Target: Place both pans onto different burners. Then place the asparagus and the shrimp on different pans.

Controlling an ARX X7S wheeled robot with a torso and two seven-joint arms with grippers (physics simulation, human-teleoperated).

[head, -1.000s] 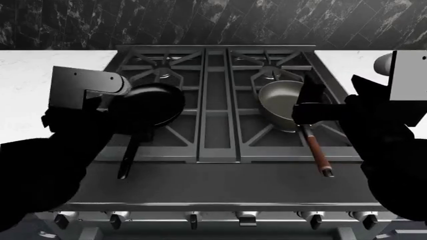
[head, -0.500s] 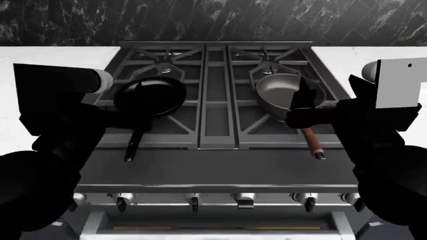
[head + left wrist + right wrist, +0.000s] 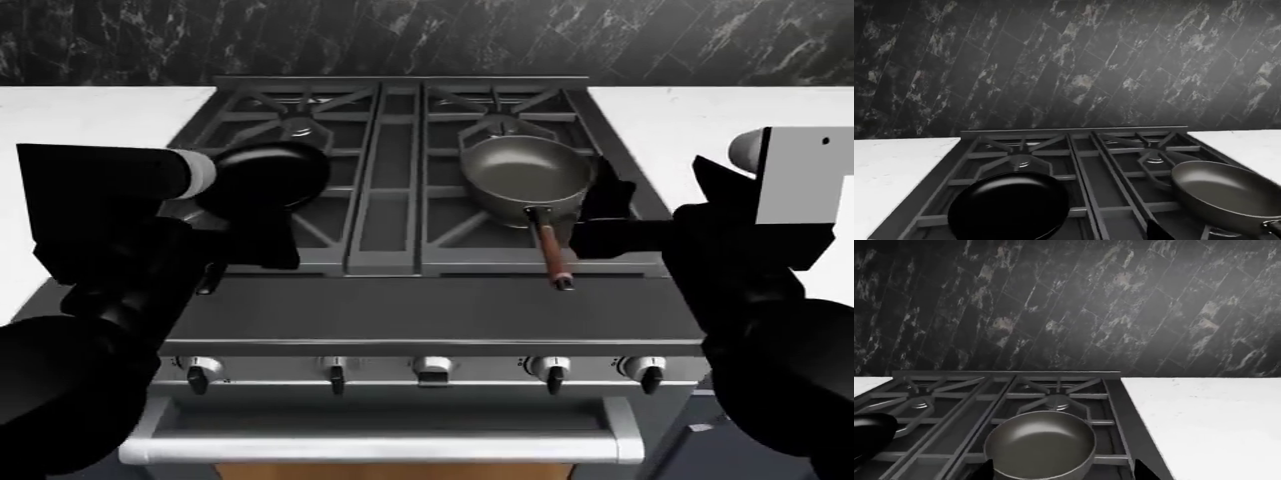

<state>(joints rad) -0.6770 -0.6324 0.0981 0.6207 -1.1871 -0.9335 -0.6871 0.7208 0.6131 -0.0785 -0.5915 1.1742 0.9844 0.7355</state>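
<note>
Black skillet sits on left grates, grey pan with wooden handle on right grates, white bench flanking; both arms crowd the front, finger state indeterminable.

Kitchen — gas stove, countertop

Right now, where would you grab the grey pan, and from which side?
Grip the grey pan by its wooden handle, which sticks out past the grate toward the stove's front edge. Come from the front with the right tool, already next to it.
</note>
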